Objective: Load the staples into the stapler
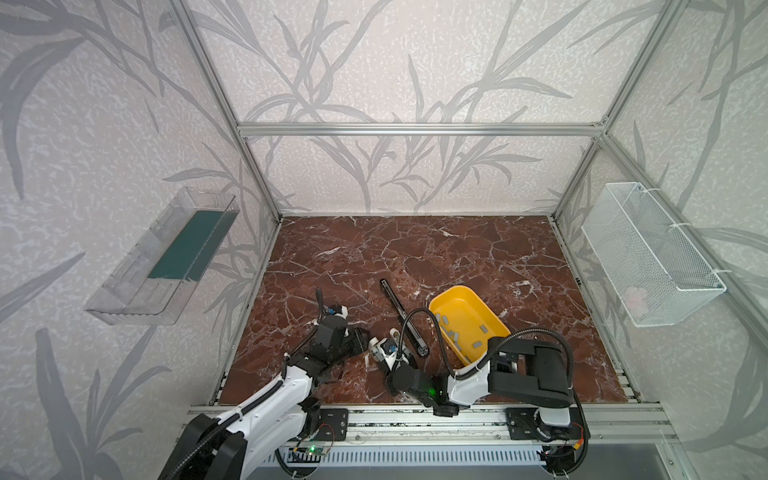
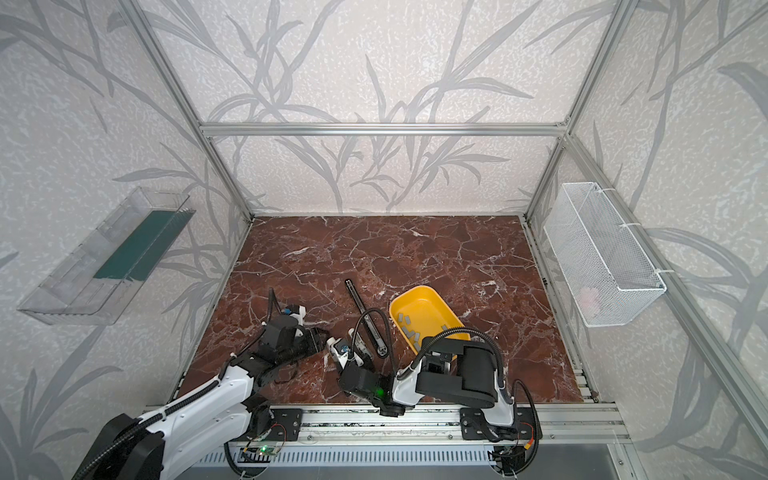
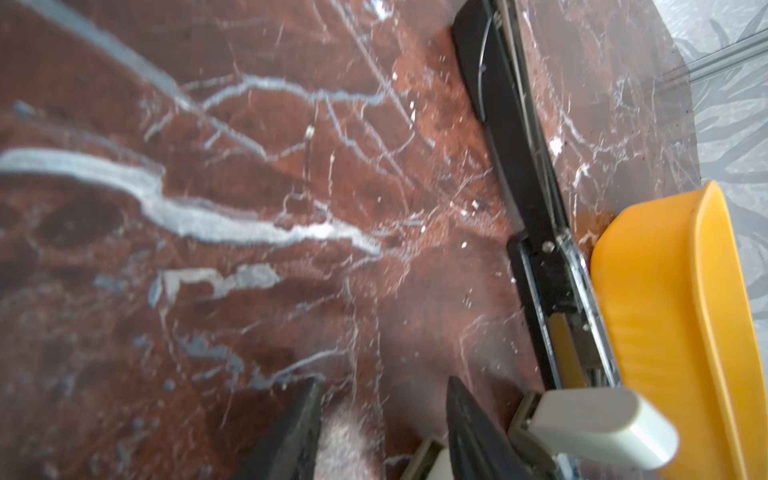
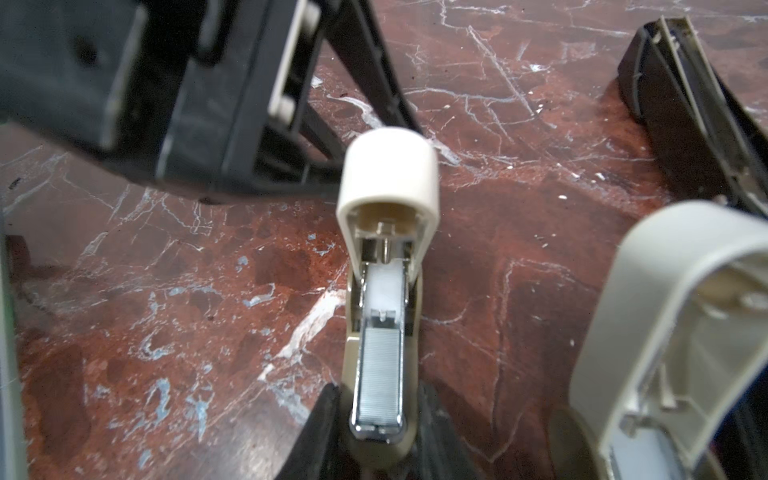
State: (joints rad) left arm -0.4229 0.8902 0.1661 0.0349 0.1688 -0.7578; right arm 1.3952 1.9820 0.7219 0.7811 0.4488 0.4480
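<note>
While the right pincer (image 4: 376,440) clamps the base of the cream stapler (image 4: 388,166) near the front edge of the bench (image 1: 415,249), a strip of staples (image 4: 381,365) lies in its open channel. Just beside it, the left pincer (image 3: 384,432) hangs partly closed, nothing between its fingers. The long black stapler (image 1: 395,303) lies flat alongside the yellow tray (image 1: 455,289) holding grey staple strips (image 1: 455,334).

tabletop (image 1: 415,257): red-brown marble, white and pale grey veins
tray (image 1: 457,287): yellow
staple strips (image 1: 477,344): grey
black stapler (image 1: 392,298): black, silver metal channel
cream stapler (image 4: 388,166): cream shell
staples (image 4: 380,370): silver
walls (image 1: 374,62): off-white, grey leaf print
wall bin (image 1: 137,286): clear
panel (image 1: 189,245): dark green
wall basket (image 1: 648,257): white mesh
</note>
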